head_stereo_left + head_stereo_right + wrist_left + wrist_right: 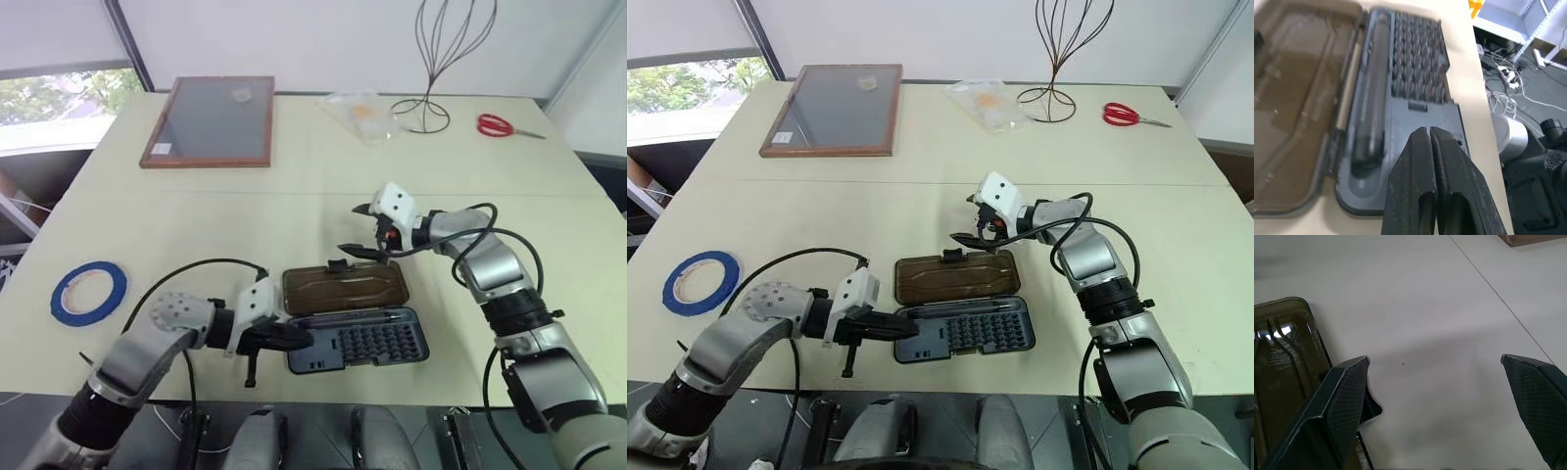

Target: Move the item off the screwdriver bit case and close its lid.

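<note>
The screwdriver bit case [359, 341] lies open near the table's [176, 225] front edge, its left end just beside the left gripper [286, 338], whose fingers are pressed together and hold nothing. The lid [345, 286] lies flat behind the case, and the right gripper [364, 231], spread wide and empty, hovers just above the lid's far edge. The case is dark grey with rows of small bits; the lid is smoky brown with a black clasp [339, 264]

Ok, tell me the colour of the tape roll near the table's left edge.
Blue: the tape roll is a blue ring lying flat, clearest in the left eye view.
</note>
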You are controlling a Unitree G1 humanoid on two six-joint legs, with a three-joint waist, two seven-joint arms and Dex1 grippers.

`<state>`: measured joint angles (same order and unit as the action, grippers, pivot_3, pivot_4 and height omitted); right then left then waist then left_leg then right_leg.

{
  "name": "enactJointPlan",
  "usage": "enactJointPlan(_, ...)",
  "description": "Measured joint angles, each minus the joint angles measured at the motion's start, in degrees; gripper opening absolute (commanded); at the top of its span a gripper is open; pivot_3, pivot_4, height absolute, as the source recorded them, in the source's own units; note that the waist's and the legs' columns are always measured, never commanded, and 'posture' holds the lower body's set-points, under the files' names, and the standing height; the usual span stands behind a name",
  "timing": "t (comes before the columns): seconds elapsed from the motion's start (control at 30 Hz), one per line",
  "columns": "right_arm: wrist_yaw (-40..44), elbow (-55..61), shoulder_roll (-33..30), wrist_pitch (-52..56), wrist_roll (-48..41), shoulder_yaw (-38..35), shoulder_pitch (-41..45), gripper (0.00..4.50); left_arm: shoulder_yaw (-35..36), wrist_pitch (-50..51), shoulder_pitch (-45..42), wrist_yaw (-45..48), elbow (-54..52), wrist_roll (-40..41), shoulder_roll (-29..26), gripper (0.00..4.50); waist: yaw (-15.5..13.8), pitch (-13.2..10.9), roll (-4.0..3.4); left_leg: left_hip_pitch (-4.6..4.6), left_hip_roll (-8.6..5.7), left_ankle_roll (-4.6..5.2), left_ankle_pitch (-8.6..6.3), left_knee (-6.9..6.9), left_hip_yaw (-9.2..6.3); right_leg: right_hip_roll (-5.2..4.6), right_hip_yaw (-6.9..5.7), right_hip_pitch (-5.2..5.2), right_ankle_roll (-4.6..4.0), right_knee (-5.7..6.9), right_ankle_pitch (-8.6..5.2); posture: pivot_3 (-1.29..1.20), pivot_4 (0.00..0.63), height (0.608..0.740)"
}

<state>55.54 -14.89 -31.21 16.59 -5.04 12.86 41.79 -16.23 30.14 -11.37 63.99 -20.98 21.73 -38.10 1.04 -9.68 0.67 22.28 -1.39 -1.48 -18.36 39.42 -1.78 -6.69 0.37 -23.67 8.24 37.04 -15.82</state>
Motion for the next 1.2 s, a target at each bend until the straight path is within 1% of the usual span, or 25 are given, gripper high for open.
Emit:
enactJointPlan(0.13,1.62,-1.53,-2.57,-2.58,2.07,0.06,1.07,4.50,-1.46,-2.31,-0.21,-0.59,2.55,-1.49,1.68,0.07,-0.03,0.00,-0.01,0.00,0.00,0.00,0.00,0.00,0.01,0.00,0.00,0.01,0.00,-0.01,0.00,0.00,0.150,0.740)
enactJointPlan(0.3,6.11,-6.39,-5.89,-7.57,5.04,1.37,3.75,4.50,-2.35,-4.88,-0.82,-0.65,4.31,-2.50,2.69,0.07,0.01,0.01,-0.02,-0.05,0.00,0.01,0.00,0.00,0.04,0.00,0.00,0.03,0.00,-0.01,0.00,0.00,0.150,0.740)
enactJointPlan(0.57,15.75,-12.48,-5.93,-12.12,6.62,4.38,6.21,4.50,-2.85,-5.93,-1.11,-1.23,5.14,-2.71,3.61,0.07,0.09,0.01,-0.03,-0.10,0.01,0.00,0.00,-0.01,0.04,0.00,0.01,0.08,0.00,-0.01,0.00,0.00,0.150,0.740)
enactJointPlan(0.73,16.38,-15.73,-5.04,-13.99,7.33,4.40,8.31,4.50,-3.12,-6.06,-1.06,-1.80,5.04,-2.78,3.81,0.07,0.08,0.02,-0.03,-0.13,0.01,-0.01,0.00,-0.01,0.03,0.00,0.00,0.11,0.00,-0.02,0.00,0.00,0.150,0.740)
enactJointPlan(0.9,16.47,-17.92,-3.57,-15.00,8.31,4.60,8.36,4.50,-3.22,-6.93,-0.88,-1.98,5.05,-3.03,3.80,0.07,0.08,0.02,-0.03,-0.13,0.01,-0.02,0.01,-0.01,0.03,0.00,0.01,0.11,0.00,-0.02,0.00,0.00,0.150,0.740)
enactJointPlan(1.2,16.09,-19.58,-2.93,-16.35,9.33,4.70,7.71,4.50,-3.24,-7.16,-0.86,-2.03,5.04,-3.30,3.80,0.07,0.08,0.02,-0.03,-0.15,0.01,-0.03,0.01,-0.01,0.03,0.00,0.01,0.12,0.00,-0.02,0.00,0.00,0.150,0.740)
